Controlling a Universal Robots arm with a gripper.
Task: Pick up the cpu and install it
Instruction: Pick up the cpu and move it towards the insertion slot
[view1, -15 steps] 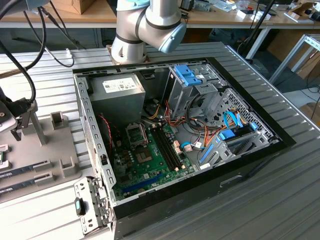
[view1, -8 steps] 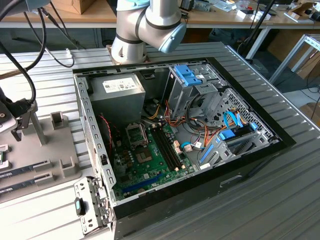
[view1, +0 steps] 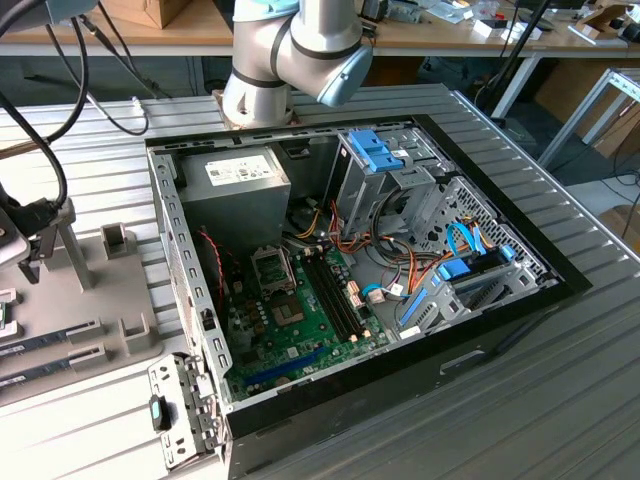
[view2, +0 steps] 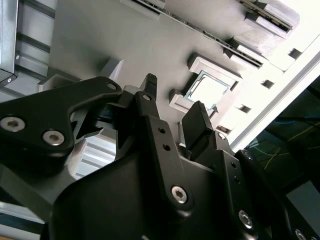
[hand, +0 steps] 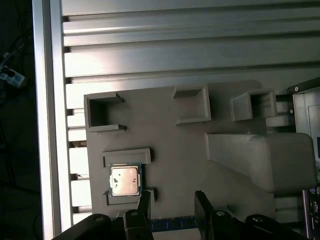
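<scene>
Claw (hand: 173, 199) just beside cpu (hand: 124, 180), apart.

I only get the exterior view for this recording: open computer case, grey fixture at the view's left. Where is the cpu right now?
Observer: In the first wrist view the cpu lies flat in a framed seat on the grey fixture.
Operator: Does the hand have it?
Observer: No. In both wrist views the hand is open and empty, and the cpu lies off to one side of its fingers, not between them.
Operator: Which face is up?
Observer: The second wrist view shows its plain silver top facing the camera.
</scene>
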